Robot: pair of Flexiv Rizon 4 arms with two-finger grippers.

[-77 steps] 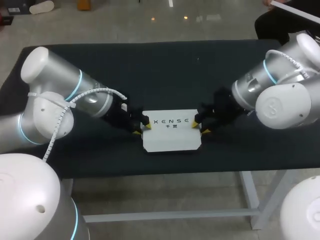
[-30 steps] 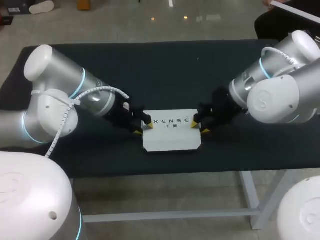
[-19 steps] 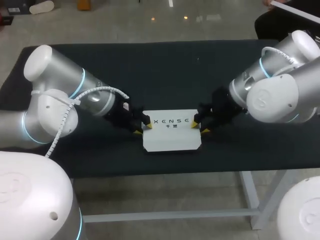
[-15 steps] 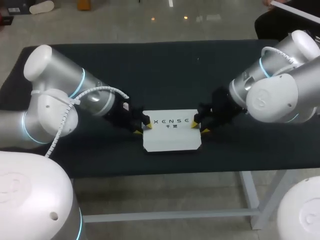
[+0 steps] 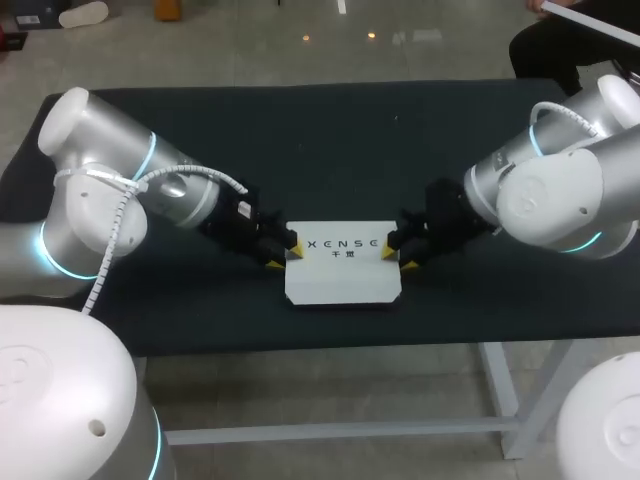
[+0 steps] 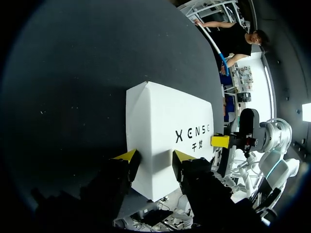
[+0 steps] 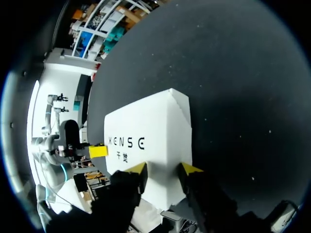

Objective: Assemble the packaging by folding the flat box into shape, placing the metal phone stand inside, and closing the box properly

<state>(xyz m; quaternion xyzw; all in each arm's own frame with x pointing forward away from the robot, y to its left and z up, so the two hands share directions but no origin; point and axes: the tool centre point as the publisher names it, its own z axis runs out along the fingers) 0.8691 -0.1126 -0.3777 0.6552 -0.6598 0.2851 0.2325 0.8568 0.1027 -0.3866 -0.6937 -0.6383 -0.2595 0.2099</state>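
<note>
Left gripper (image 5: 283, 254) and right gripper (image 5: 398, 257) meet opposite ends of the closed white box (image 5: 343, 275) on the table (image 5: 350, 150). Wrist views alone show each pair of fingers (image 6: 126, 156) spread, straddling an end edge.

Table (image 5: 330, 130) with dark matte cloth top, faint pale specks on the cloth, white metal legs (image 5: 500, 385) and crossbar (image 5: 340, 430) under the front edge.

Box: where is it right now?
Head view: the box lies centred on the table, toward its near edge, between the left hand and the right hand.
</note>
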